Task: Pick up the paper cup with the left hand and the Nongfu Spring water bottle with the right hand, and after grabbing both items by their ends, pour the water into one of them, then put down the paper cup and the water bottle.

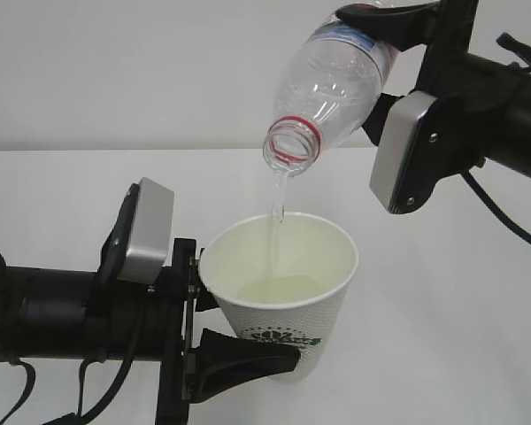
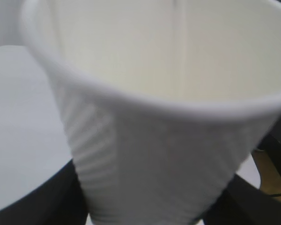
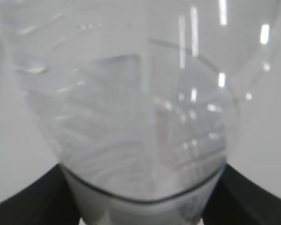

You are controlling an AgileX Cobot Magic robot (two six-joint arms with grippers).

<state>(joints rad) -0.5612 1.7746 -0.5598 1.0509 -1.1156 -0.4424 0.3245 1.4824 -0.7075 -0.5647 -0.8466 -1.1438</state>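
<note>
The white paper cup (image 1: 288, 297) stands upright with its green logo facing me, and my left gripper (image 1: 248, 323) holds its lower wall. In the left wrist view the cup (image 2: 168, 154) fills the frame between the black fingers (image 2: 33, 201). Above it the clear Nongfu Spring water bottle (image 1: 336, 75) tilts mouth-down, its red neck ring over the cup. My right gripper (image 1: 376, 35) holds the bottle's raised bottom end. A thin stream of water (image 1: 279, 199) falls into a pale pool (image 1: 283, 288) in the cup. The bottle (image 3: 131, 103) fills the right wrist view.
A white table (image 1: 442, 354) lies under both arms, with a plain white wall behind. The silver camera housings (image 1: 407, 150) sit on each wrist. A black cable (image 1: 504, 212) loops off the right arm.
</note>
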